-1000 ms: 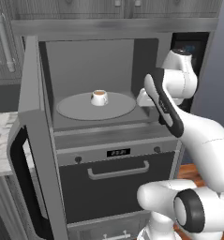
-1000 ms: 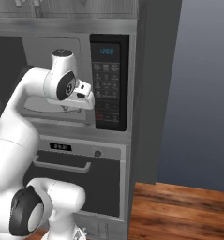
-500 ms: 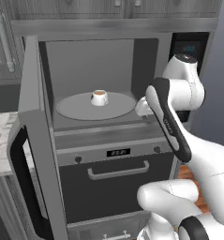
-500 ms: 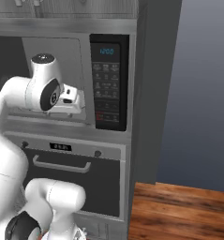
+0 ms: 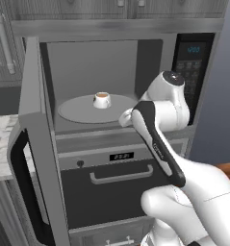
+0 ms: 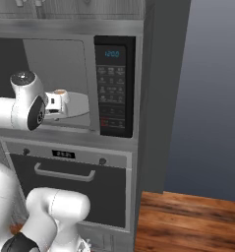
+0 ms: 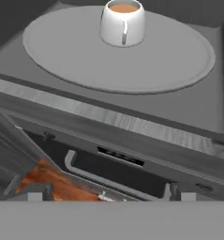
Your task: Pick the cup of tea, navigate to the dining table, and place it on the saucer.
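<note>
Gripper (image 7: 108, 190) spread wide and empty, poised just outside the open microwave (image 5: 102, 86), fingertips level with its front sill and aimed inward. Cup of tea (image 7: 123, 22) upright on the grey turntable plate (image 7: 118, 51) inside the microwave (tea unspilled), near the plate's middle, well apart from the fingers. Judged barely begun: pick, drive and placing all left.
</note>
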You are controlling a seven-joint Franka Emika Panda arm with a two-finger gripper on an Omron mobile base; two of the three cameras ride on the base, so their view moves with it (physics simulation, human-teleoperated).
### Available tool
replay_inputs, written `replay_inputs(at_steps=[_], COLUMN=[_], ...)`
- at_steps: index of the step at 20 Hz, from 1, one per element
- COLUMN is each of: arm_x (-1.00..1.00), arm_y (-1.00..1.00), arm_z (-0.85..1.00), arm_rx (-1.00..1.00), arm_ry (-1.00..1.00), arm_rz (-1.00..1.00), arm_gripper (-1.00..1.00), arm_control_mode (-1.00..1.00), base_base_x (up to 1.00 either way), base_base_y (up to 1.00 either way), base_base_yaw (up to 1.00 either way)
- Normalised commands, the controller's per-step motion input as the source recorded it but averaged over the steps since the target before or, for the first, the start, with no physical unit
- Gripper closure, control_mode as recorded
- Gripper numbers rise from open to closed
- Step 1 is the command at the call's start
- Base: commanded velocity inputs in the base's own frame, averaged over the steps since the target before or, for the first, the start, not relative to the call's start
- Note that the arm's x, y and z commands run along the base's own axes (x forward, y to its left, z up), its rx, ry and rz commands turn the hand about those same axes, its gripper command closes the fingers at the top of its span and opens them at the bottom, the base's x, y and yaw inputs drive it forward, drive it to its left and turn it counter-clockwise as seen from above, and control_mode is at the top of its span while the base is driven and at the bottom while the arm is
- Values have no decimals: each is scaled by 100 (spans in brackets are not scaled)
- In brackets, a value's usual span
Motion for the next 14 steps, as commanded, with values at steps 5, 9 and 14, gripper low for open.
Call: replay_inputs(at_steps=[5,9,14], arm_x=[47,45,59], arm_y=[22,16,18], arm_z=[17,16,2], arm_rx=[1,1,5], arm_ry=[-1,0,0], arm_rz=[3,0,0], arm_gripper=[-100,-100,-100], arm_control_mode=[-100,-100,-100], base_base_x=[0,0,0], base_base_y=[0,0,0], base_base_yaw=[0,0,0])
